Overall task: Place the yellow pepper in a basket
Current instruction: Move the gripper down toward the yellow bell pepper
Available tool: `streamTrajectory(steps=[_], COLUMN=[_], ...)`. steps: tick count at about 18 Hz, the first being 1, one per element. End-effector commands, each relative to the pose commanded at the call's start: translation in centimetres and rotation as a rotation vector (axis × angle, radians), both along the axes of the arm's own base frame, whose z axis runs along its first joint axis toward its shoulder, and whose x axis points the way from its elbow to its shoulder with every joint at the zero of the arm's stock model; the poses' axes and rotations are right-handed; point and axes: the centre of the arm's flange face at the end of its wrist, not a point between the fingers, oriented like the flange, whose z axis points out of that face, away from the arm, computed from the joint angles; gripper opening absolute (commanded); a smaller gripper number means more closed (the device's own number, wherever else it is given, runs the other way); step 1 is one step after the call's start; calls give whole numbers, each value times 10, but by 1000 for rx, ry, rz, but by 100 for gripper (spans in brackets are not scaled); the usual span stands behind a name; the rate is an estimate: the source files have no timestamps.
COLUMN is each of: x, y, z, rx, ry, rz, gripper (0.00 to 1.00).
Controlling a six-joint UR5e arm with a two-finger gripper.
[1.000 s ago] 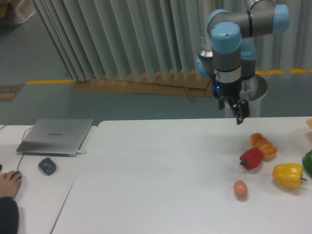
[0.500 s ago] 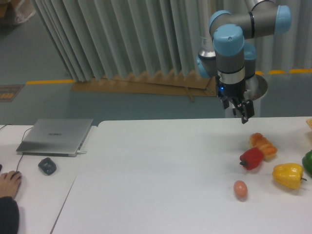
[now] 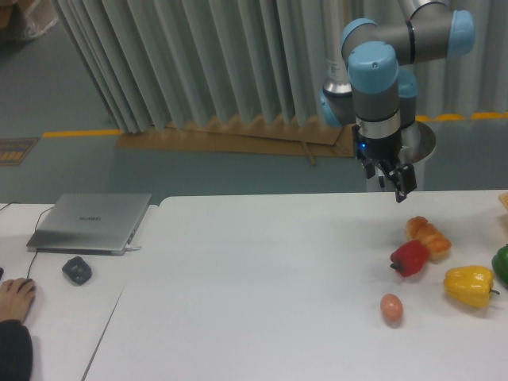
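**Reaching toward the yellow pepper**

Hovering above the far side of the bench (image 3: 262, 278), the hand (image 3: 397, 184) carries nothing; its fingers are spread. The yellow pepper (image 3: 468, 286) lies near the right edge, well apart from it. Its glossy, lobed skin may slip in a grip. The red pepper (image 3: 410, 258) and the smooth egg (image 3: 390, 308) lie close by and may get pushed. No basket is visible.

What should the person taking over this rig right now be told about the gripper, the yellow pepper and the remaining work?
Gripper: above the table's far right area, holding nothing; the fingers are open.
Yellow pepper: on the table at the right, nearer the camera than the gripper, beside the red pepper, bread-like item and egg.
Done: nothing; the pepper is ungrasped.
Left: reach it, grasp it, place it in a basket. No basket is clearly in view.
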Motion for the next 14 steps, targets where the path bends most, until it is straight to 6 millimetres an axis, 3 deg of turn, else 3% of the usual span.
streamTrajectory(steps=[4, 6, 8, 10, 11, 14], x=[-21, -54, -84, -99, -105, -159], y=[9, 22, 34, 38, 36, 6], z=[-11, 4, -6, -22, -25, -40], rx=[-13, 30, -24, -113, -124, -124], ry=[-5, 41, 76, 74, 56, 12], rz=[12, 34, -4, -146, -244, -463], gripper=[100, 100, 100, 100, 100, 100])
